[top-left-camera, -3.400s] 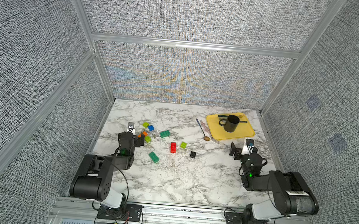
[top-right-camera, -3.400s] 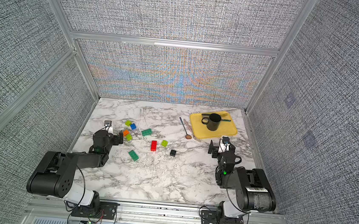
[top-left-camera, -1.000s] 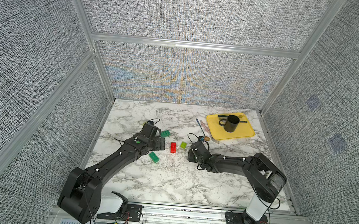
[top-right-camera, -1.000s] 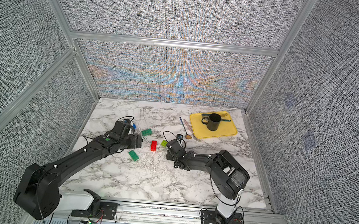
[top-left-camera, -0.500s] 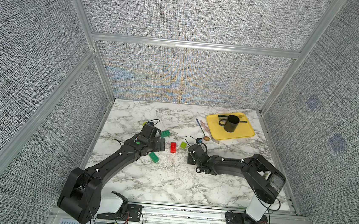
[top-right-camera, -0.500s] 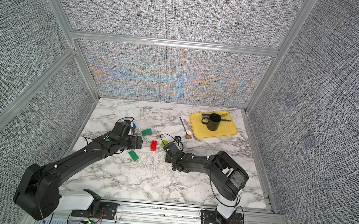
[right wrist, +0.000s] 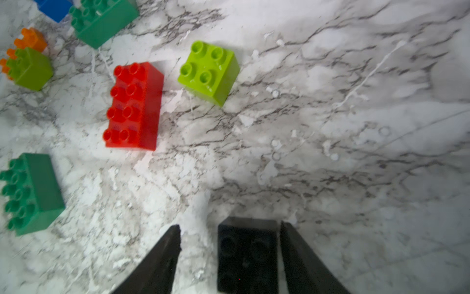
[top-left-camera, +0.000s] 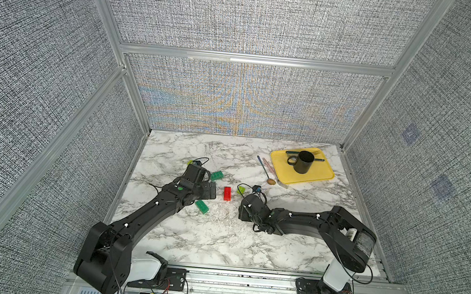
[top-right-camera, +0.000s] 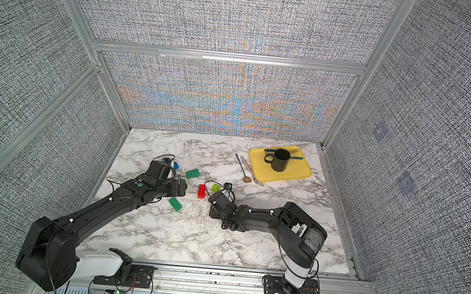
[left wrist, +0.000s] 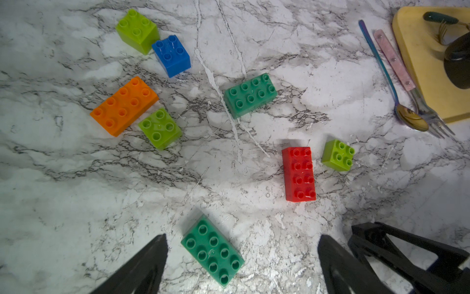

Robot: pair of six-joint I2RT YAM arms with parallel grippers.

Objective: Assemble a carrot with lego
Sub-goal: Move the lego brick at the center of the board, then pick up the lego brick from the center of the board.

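No carrot shows in any view; the lego lies as loose bricks on the marble. My left gripper [left wrist: 241, 245] is open wide, its fingers either side of a dark green brick [left wrist: 212, 250] without touching it. Beyond it lie a red brick [left wrist: 298, 174], three lime bricks [left wrist: 159, 128], an orange brick [left wrist: 124, 105], a blue brick [left wrist: 171, 56] and another dark green one [left wrist: 250, 94]. My right gripper [right wrist: 230, 229] is open around a black brick [right wrist: 248, 252]: one finger rests against its side, and a gap separates the other. In both top views the right wrist hides this brick.
A yellow tray [top-left-camera: 322, 177] at the back right carries a black mug [top-left-camera: 302, 162]. A spoon [top-left-camera: 265, 170] and a fork lie beside the tray's left edge. Mesh walls close the table on three sides. The two arms nearly meet mid-table.
Both arms have stretched out from folded rest poses to the bricks. In the last second the right gripper shifted slightly toward the front-left over the black brick; the left barely moved.
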